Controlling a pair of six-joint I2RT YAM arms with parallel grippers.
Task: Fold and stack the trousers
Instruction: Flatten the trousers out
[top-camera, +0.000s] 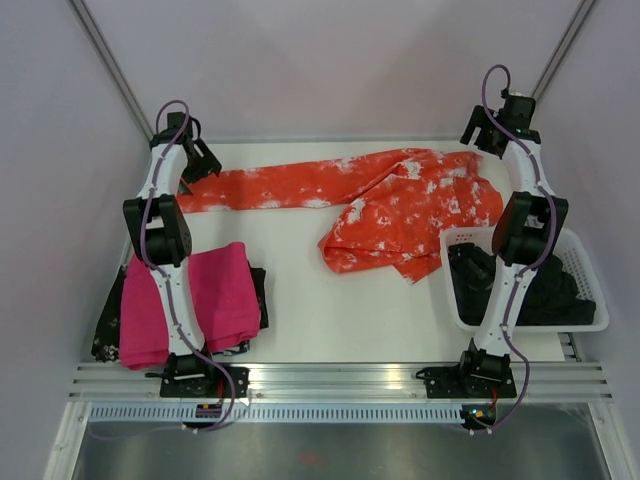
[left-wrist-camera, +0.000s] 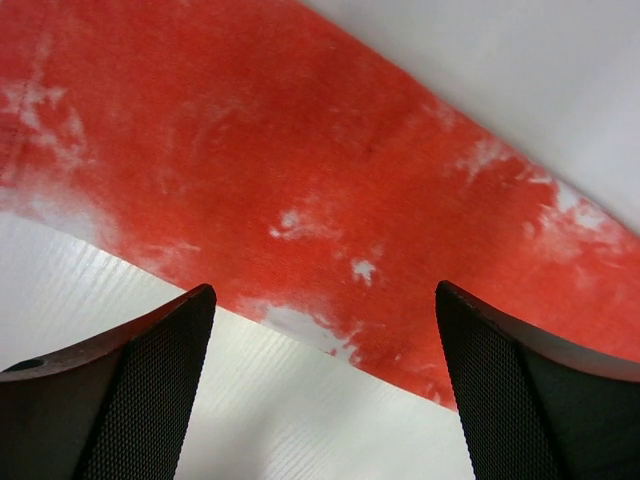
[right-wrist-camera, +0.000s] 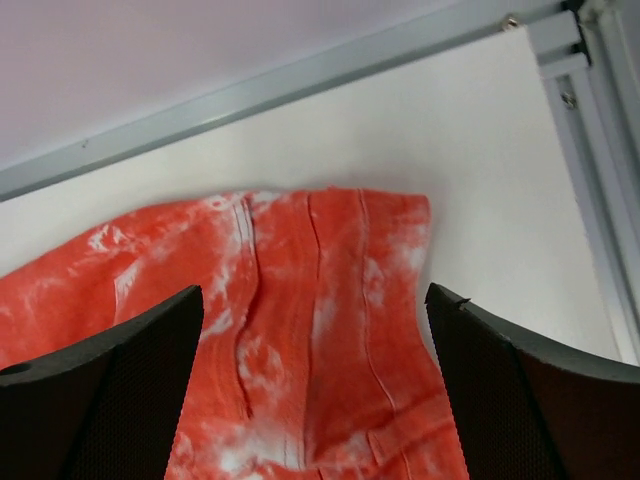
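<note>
The orange-red trousers (top-camera: 400, 205) with white blotches lie across the far half of the white table. One leg stretches left toward the left arm; the other is folded back in a heap near the middle. My left gripper (top-camera: 197, 157) hovers open over the end of the long leg (left-wrist-camera: 330, 190), nothing between its fingers (left-wrist-camera: 150, 390). My right gripper (top-camera: 487, 135) stands open above the waist end (right-wrist-camera: 320, 330), which lies flat on the table below it; its fingers (right-wrist-camera: 520, 390) hold nothing.
A folded magenta-pink cloth (top-camera: 190, 300) lies on a dark garment (top-camera: 108, 322) at the near left. A white basket (top-camera: 590, 300) with dark clothes stands at the near right. An aluminium rail (right-wrist-camera: 300, 85) runs along the table's far edge.
</note>
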